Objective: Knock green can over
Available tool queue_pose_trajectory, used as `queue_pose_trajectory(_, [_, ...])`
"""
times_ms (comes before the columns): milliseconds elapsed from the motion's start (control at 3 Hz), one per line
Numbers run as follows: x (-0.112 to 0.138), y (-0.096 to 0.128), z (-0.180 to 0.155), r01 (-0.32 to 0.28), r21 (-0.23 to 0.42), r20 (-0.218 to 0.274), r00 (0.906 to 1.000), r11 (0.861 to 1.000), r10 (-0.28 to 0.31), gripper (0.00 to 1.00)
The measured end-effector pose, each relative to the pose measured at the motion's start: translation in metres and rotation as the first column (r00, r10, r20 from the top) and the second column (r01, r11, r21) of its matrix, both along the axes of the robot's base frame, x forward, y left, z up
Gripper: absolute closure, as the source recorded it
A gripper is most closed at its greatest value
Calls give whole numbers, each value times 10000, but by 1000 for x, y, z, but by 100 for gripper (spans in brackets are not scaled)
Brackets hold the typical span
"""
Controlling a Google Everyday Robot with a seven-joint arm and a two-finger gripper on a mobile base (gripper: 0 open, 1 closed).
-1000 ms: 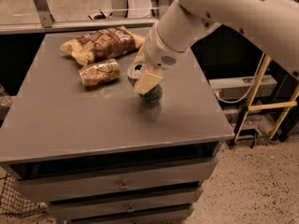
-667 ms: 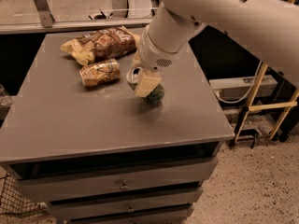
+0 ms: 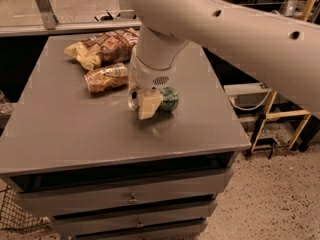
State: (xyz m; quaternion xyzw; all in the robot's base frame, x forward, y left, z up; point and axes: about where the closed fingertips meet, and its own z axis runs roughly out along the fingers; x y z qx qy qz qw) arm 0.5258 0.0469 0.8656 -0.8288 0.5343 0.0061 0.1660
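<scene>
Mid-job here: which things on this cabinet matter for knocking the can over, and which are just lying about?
Belongs to the job:
- small dark green aluminium drink can, near the middle of the top
- cream gripper, down at the can, on the side toward the bag

Just lying about:
- crinkly yellow-brown snack bag and an orange drink can on its side, back left corner
- grey drawer cabinet, only bearing it all

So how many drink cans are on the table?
2: the green can, near the middle of the table, beside the claw hanging low there, and the orange can on its side, back left. The arm may hide others.
</scene>
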Motion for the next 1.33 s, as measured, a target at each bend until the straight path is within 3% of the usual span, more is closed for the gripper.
queue_pose_trajectory(333, [-12,12,-10,-851,-322,-305,9960,9959,841,100])
queue_pose_trajectory(667, [-25,23,-19,-1787,-475,-764,9816,9828,1748,100])
queue_pose_trajectory(1000, [-24,23,-18,-1747,-480,-724,9826,9834,1710,82])
queue_pose_trajectory(1333, [-25,23,-18,-1759,-486,-716,9825,9832,1722,58])
